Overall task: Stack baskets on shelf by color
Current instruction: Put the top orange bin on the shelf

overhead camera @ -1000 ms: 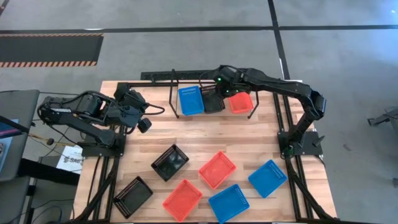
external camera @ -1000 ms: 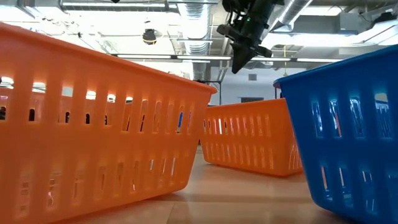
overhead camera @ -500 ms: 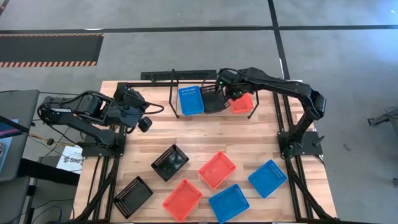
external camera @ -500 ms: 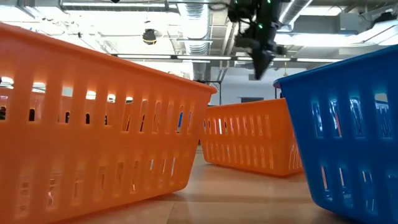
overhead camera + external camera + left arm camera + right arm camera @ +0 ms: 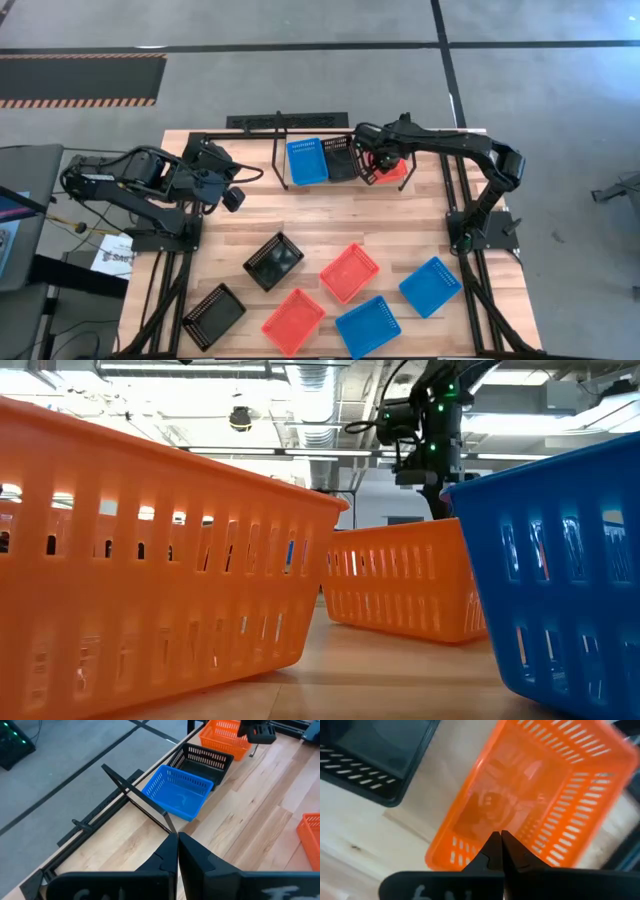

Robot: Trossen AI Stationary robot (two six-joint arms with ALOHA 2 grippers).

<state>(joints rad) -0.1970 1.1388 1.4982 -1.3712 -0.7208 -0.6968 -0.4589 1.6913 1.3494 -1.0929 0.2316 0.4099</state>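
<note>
Right gripper [image 5: 496,839] shut and empty, hovering just over the near wall of the orange basket [image 5: 540,800] on the shelf [image 5: 345,182], black basket [image 5: 375,755] beside. Probably light, stiff, slotted plastic; best pinched by one thin rim wall. Left gripper [image 5: 177,840] shut, parked well apart.
</note>
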